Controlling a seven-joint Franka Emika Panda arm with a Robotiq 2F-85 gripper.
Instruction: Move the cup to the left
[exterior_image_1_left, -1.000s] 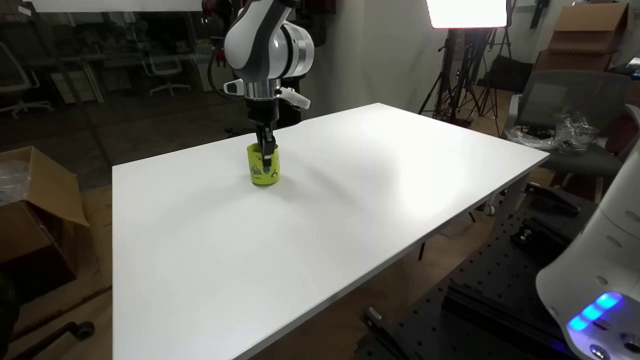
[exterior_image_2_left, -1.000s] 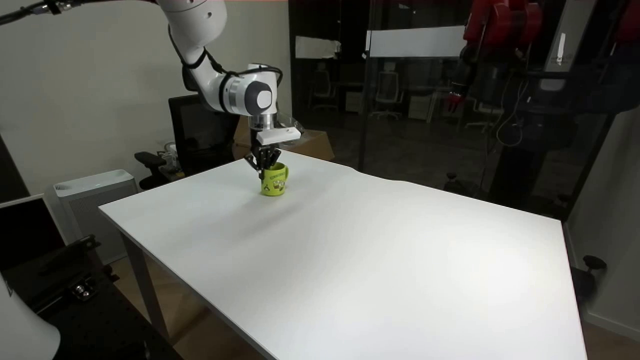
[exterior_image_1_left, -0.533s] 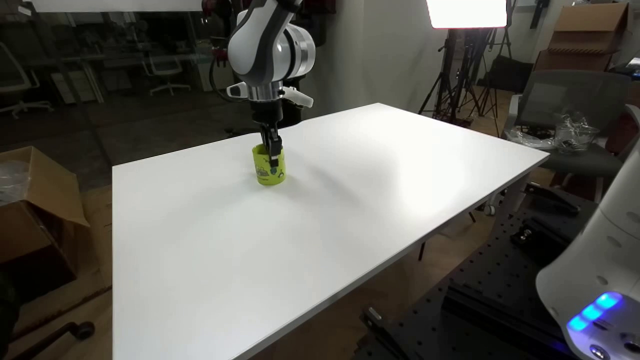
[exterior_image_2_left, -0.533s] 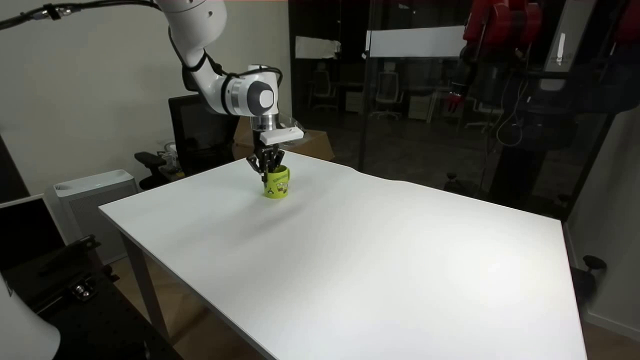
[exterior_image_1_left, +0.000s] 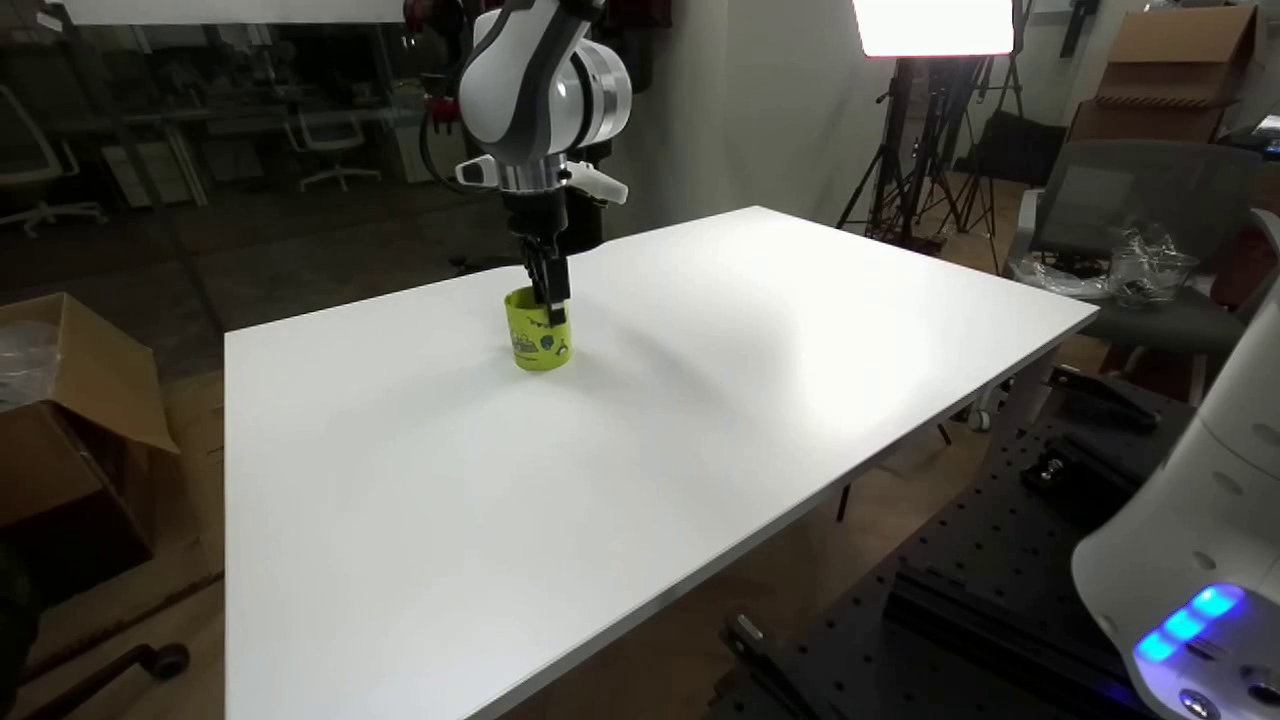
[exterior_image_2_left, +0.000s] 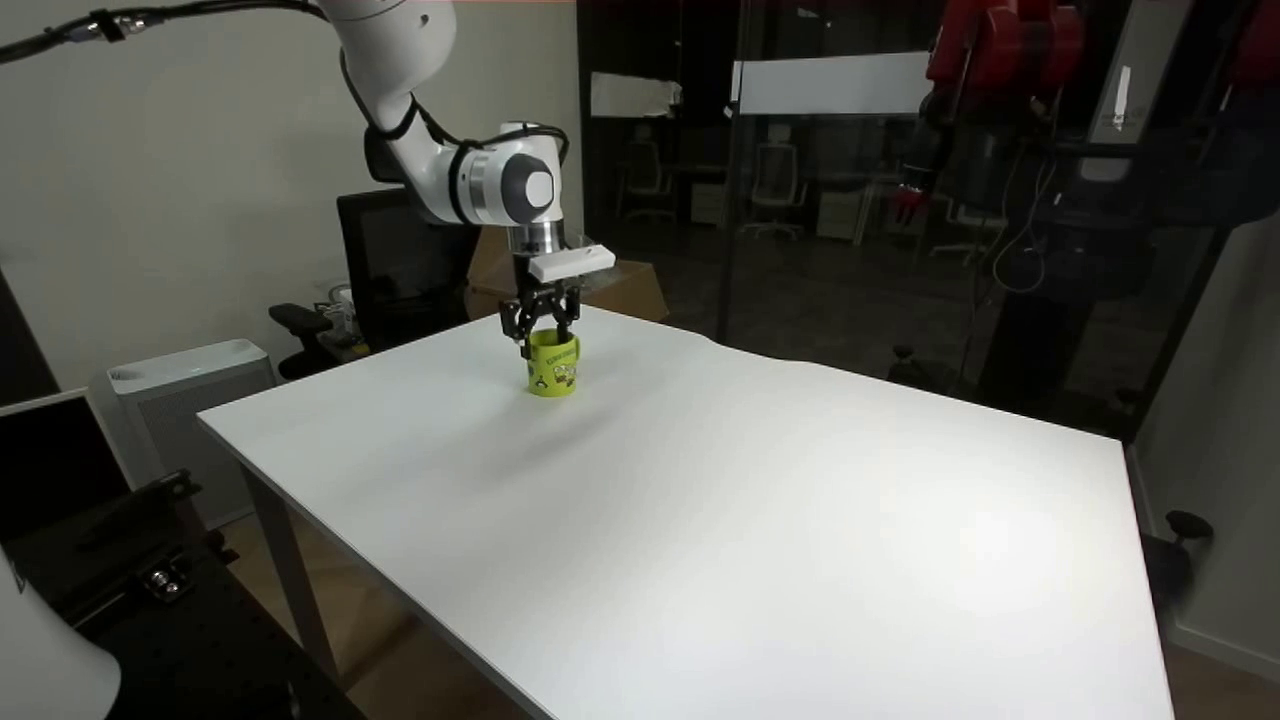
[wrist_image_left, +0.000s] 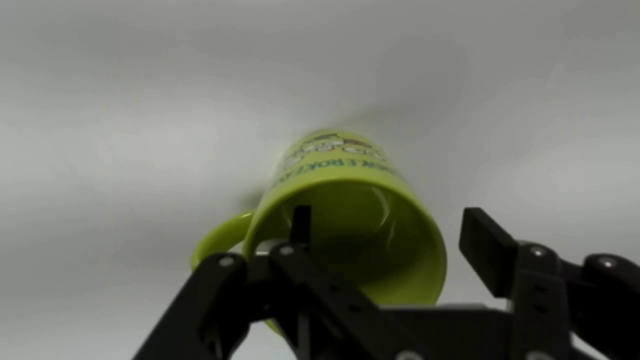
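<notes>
Nearest in the wrist view, we see the gripper (wrist_image_left: 387, 240) unclenched, its jaws spread well apart. One finger (wrist_image_left: 301, 225) stands over the mouth of the cup (wrist_image_left: 345, 200); the other finger (wrist_image_left: 487, 250) is just outside the rim, with a gap between finger and cup. Whether the first tip dips below the rim, we cannot tell. Beneath, the cup stands upright on the table (exterior_image_1_left: 600, 480), its handle (wrist_image_left: 220, 236) to the left in the wrist view. In both exterior views we find it near the table's far edge. Beyond the table, in an exterior view, we see an open box (exterior_image_1_left: 110, 380) at left, and at right a grey chair (exterior_image_1_left: 1135, 190) with clear plastic (exterior_image_1_left: 1150, 270) on it. Farther back, a lamp (exterior_image_1_left: 935, 25) shines, and a white chair (exterior_image_1_left: 335, 135) shows in the dim background.
</notes>
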